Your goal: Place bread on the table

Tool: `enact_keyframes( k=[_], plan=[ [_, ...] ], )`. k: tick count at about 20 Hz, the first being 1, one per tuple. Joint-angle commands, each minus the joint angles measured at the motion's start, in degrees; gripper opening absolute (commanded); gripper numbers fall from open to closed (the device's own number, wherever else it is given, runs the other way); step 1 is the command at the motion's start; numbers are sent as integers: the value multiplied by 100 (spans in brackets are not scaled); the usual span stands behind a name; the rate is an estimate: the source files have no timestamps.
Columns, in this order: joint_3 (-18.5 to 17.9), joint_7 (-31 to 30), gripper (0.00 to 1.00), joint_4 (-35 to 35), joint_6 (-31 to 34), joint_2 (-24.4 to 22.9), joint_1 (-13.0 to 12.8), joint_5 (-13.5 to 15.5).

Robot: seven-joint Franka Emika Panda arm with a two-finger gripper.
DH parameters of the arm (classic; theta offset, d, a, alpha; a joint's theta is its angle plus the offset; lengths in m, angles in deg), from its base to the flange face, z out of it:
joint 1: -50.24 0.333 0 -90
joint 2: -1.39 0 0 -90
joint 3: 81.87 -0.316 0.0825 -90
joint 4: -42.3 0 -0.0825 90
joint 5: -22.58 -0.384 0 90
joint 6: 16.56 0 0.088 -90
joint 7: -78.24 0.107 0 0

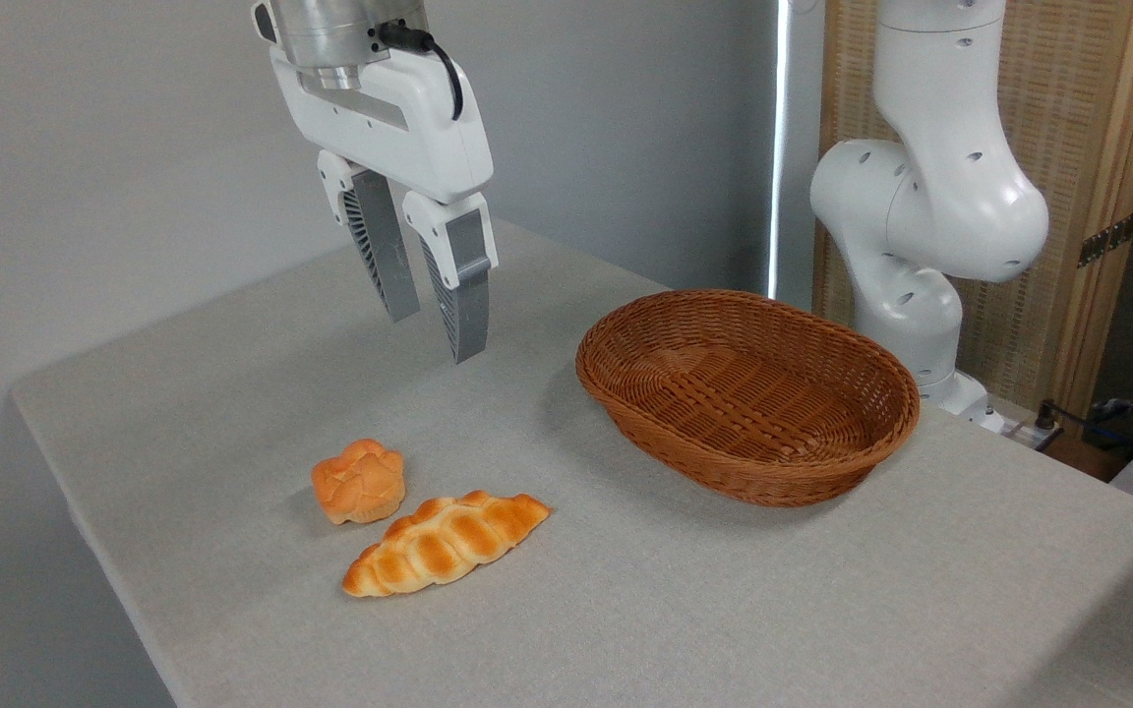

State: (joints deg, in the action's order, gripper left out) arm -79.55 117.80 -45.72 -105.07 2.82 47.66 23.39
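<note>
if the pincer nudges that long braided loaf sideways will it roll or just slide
The braided loaf probably slides or pivots rather than rolls: it lies flat and elongated on the cloth-covered table. The woven cloth likely adds drag. Its pointed ends suggest that an off-centre push would spin it, perhaps into the small bun close beside it.

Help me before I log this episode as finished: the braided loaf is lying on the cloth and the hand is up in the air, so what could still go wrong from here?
1. The bread lies almost touching the small bun; a low sweep of the hand could knock either.
2. Both sit towards the table front left edge, so a nudge might push them off.
3. The empty wicker basket stands near the arm's base and could be clipped on retreat.
</note>
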Motion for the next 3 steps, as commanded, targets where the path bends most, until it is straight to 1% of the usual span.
enact_keyframes(
  k=[1, 3],
  plan=[
    [-31, 104, 100, -102, 70, -117, 21, -63],
    [-135, 113, 100, -93, 70, -117, 21, -63]
  ],
)
